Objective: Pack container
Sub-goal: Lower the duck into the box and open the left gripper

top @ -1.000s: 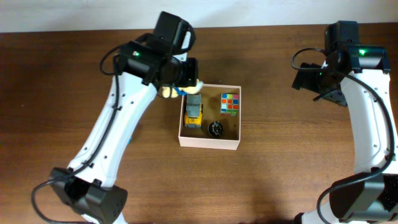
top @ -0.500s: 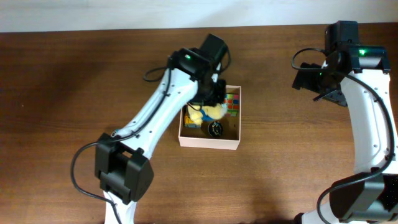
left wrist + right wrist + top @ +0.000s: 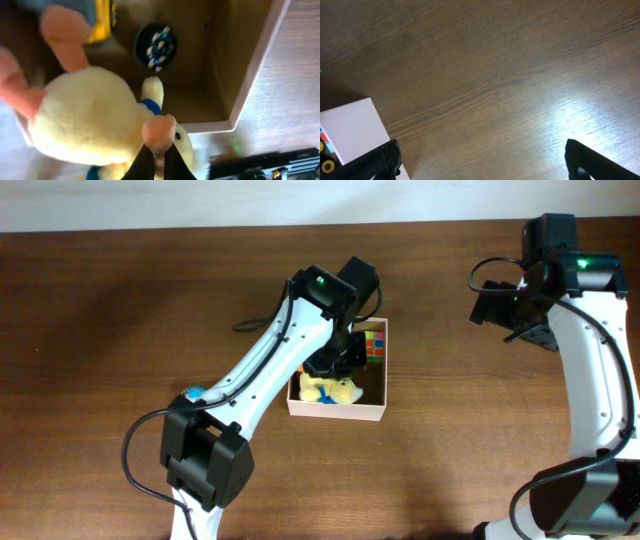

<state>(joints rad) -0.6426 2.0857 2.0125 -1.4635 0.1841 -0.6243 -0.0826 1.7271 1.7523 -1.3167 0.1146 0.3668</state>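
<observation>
The container [image 3: 337,410] is a shallow white-walled box with a tan inside, at the table's middle. My left gripper [image 3: 336,367] is over its front half, shut on a pink lobe of the yellow plush toy [image 3: 331,390], which hangs low inside the box. In the left wrist view the fingers [image 3: 159,164] pinch that lobe and the plush body [image 3: 90,120] fills the left. A colour cube [image 3: 375,345], a black round toy [image 3: 156,45] and a yellow truck [image 3: 102,20] are in the box. My right gripper [image 3: 482,165] is open and empty over bare table.
A small blue object [image 3: 192,393] lies on the table beside my left arm. A corner of the container's white wall [image 3: 350,130] shows at the left in the right wrist view. My right arm [image 3: 590,330] stands along the right side.
My left gripper carried the plush toy from outside the box's back left corner over the box, then down toward its front half. The right arm has not moved.
</observation>
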